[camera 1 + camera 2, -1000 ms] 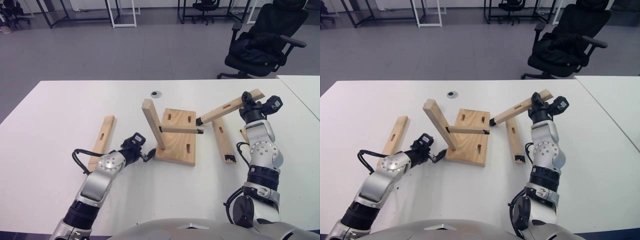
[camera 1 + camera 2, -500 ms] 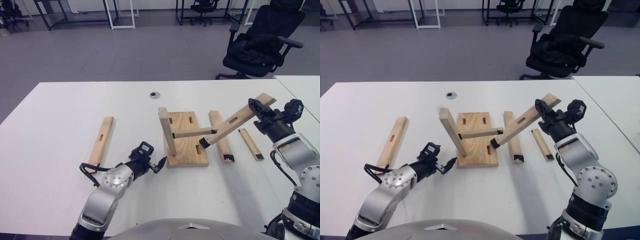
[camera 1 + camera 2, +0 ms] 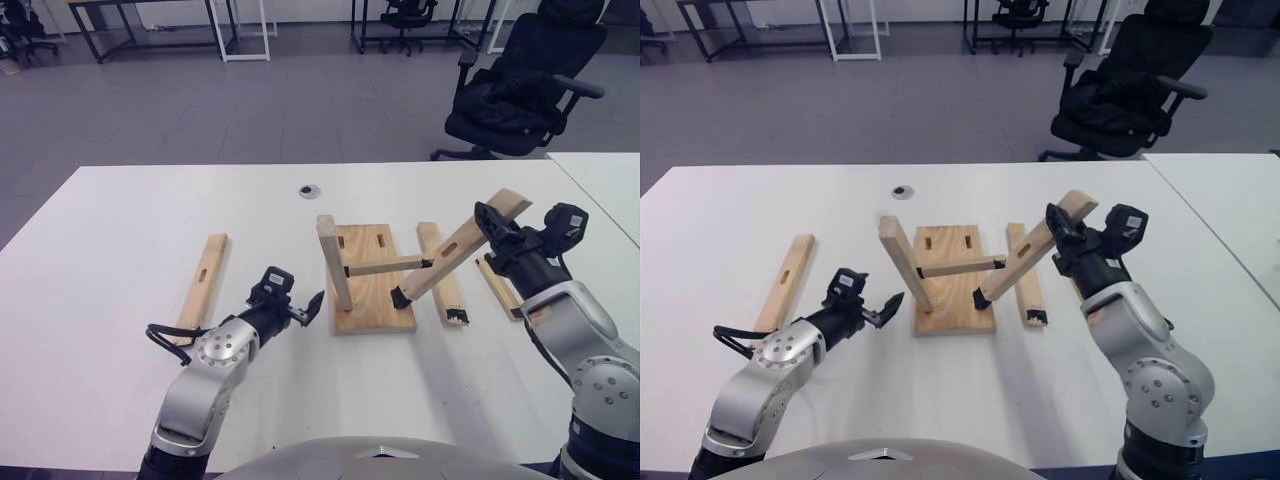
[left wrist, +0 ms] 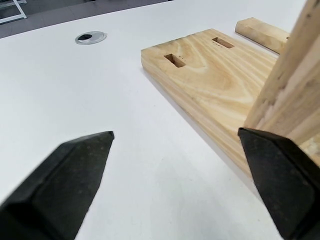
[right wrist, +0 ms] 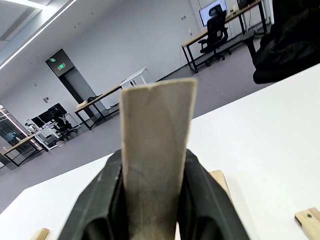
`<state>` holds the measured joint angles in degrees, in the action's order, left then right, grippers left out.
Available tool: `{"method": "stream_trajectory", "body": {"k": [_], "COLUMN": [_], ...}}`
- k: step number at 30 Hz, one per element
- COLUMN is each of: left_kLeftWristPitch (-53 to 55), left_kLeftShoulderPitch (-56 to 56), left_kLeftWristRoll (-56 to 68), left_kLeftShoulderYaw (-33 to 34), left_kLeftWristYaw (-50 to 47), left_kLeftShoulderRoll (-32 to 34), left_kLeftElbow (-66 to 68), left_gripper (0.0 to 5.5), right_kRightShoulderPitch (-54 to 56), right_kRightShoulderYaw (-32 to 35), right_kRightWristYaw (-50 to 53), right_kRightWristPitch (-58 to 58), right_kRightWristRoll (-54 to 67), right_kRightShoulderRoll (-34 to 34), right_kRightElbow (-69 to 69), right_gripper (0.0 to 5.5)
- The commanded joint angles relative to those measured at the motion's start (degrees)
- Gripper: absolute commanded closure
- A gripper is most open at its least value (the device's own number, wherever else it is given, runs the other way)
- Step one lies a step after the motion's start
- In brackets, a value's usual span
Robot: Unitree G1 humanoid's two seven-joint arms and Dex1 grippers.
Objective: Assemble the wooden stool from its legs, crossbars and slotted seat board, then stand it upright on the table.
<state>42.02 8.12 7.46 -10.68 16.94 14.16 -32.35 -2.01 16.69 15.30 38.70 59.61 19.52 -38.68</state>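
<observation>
Wooden seat board [image 3: 372,278] flat on the white surface [image 3: 120,220], slots facing up. At the board's left edge, one leg [image 3: 333,262] planted and leaning a little, with a crossbar [image 3: 385,266] running from it across the board. Near the board's right front corner, a second leg [image 3: 450,255] slanting up and away to the right, foot resting on the board, crossbar end not yet joined to it. Right pincer [image 3: 487,224] clenched on that leg's upper end, just right of the board. Left pincer [image 3: 308,308] released, jaws spread, low over the surface just left of the board's front corner and beside the planted leg, gripping nothing. Right of the board, a third leg [image 3: 441,275] lying flat, then a short crossbar [image 3: 497,287] beyond it; well left of the board, a fourth leg [image 3: 203,280] lying flat. Step in hand, by the look of it: seating the second leg in its slot with the crossbar joint still to be made. Next move likely calls for swinging the held leg upright over the slot and pressing down, perhaps with the left pincer bracing the planted leg or the board against sliding.
</observation>
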Motion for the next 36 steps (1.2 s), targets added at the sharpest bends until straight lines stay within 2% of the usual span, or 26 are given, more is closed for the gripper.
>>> {"method": "stream_trajectory", "body": {"k": [1,11,18,23,26,31,32,36], "left_kLeftWristPitch": [1.7,7.1,10.1,9.1,8.8,9.9,10.3,11.4], "left_kLeftShoulderPitch": [-2.7,-6.3,-11.0,-10.5,-11.5,-14.3,-15.2,-17.7], "left_kLeftWristRoll": [2.4,5.9,5.7,4.5,4.0,2.8,2.5,1.3], "left_kLeftShoulderYaw": [2.7,2.3,1.2,-1.9,-2.2,-1.9,-2.0,-4.2], "left_kLeftWristYaw": [0.2,-0.8,-2.7,-4.6,-4.9,-8.0,-9.2,-12.3], "left_kLeftShoulderRoll": [-0.2,-1.5,-2.3,-2.5,-2.1,-5.0,-6.3,-10.5], "left_kLeftElbow": [-1.6,-7.2,-10.2,-9.7,-9.3,-7.6,-6.9,-4.9], "left_gripper": [0.92,0.92,0.92,0.92,0.92,0.92,0.92,0.92], "right_kRightShoulderPitch": [-5.3,-12.0,-4.8,1.5,3.1,2.8,2.2,2.5], "right_kRightShoulderYaw": [-7.2,-10.4,-16.5,-10.5,-9.7,-18.9,-20.6,-22.3], "right_kRightWristYaw": [0.2,-8.8,-9.9,-5.7,-4.6,-10.6,-11.8,-15.0], "right_kRightWristPitch": [-2.9,-10.2,-2.8,6.2,10.6,9.0,8.3,7.8], "right_kRightWristRoll": [-15.4,-19.9,-25.0,-16.5,-15.1,-23.4,-25.1,-26.8], "right_kRightShoulderRoll": [0.3,-3.0,2.5,0.8,1.0,8.4,9.6,9.6], "right_kRightElbow": [0.1,0.8,-0.1,3.1,3.9,-1.9,-2.6,-2.2], "right_gripper": [4.49,4.49,4.47,4.45,4.45,4.43,3.99,3.17]}}
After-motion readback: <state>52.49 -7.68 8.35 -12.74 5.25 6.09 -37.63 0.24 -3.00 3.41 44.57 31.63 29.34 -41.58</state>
